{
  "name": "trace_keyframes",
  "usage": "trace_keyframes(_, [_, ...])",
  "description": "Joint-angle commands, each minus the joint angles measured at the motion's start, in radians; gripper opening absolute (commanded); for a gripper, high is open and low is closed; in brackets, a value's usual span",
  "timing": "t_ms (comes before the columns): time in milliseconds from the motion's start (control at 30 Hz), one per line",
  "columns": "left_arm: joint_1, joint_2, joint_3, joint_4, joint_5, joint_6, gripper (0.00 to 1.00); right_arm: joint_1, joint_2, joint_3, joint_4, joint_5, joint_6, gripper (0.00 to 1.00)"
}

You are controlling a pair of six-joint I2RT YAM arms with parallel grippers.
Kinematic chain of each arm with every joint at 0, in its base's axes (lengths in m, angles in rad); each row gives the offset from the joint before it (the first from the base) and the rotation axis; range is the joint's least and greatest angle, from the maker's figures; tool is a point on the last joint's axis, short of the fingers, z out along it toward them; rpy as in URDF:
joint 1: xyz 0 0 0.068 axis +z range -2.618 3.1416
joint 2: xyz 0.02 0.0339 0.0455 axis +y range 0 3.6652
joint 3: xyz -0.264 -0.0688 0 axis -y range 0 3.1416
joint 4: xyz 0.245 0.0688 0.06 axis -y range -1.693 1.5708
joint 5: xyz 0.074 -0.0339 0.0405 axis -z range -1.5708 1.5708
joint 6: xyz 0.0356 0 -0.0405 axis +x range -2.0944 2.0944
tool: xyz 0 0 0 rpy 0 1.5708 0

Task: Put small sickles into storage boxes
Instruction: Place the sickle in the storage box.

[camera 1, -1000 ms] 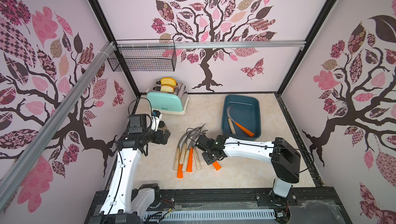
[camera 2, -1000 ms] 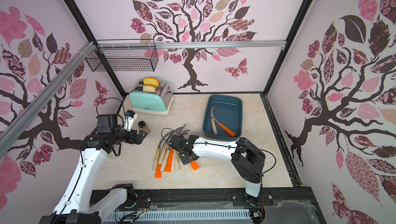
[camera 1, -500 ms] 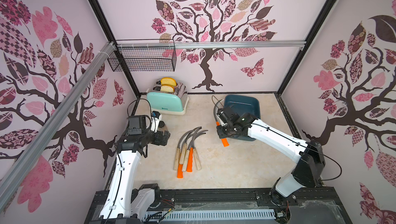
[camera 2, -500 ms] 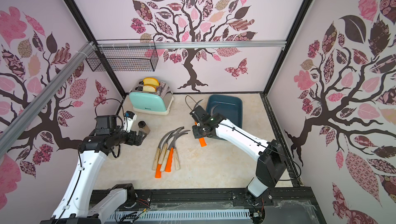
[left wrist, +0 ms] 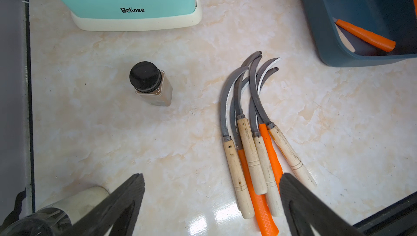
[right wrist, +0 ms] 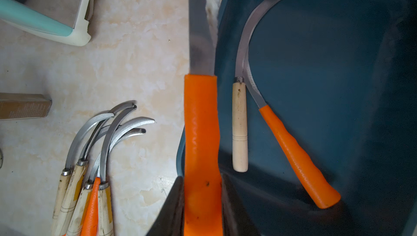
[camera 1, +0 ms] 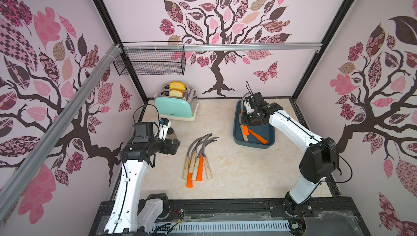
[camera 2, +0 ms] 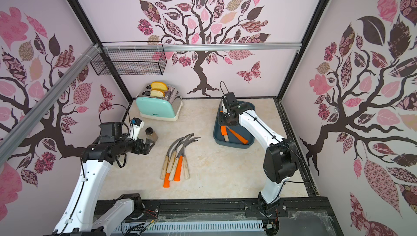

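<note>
Several small sickles [camera 1: 197, 158] with pale wood and orange handles lie bunched mid-table, blades pointing away. The dark teal storage box [camera 1: 252, 144] sits at the back right and holds a wood-handled sickle [right wrist: 239, 128] and an orange-handled one [right wrist: 297, 156]. My right gripper [right wrist: 202, 178] is shut on the orange handle of a third sickle [right wrist: 200, 122], held above the box's edge on the pile side [camera 1: 245, 130]. My left gripper [left wrist: 211, 176] stands open above the table left of the pile [camera 2: 147, 145], with nothing between its fingers.
A mint toaster [camera 1: 176, 108] with bread slices stands at the back left. A small jar with a black lid [left wrist: 150, 83] stands between toaster and left gripper. A black wire basket [camera 1: 151, 63] hangs on the back wall rail.
My right gripper has lifted an orange-handled sickle from beside the pile and carried it back and right to the storage box. The left arm has not moved.
</note>
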Motion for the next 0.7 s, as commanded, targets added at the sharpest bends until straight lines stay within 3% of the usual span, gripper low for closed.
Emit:
trace_keyframes(0, [-0.005,-0.017,0.019,-0.013,0.016,-0.003,0.98,-0.019,0.050,0.057,0.006,-0.026,-0.022,0.19])
trace_keyframes(667, [-0.004,-0.034,-0.019,-0.019,0.010,-0.003,0.98,-0.071,0.271,0.109,-0.018,-0.019,-0.075,0.19])
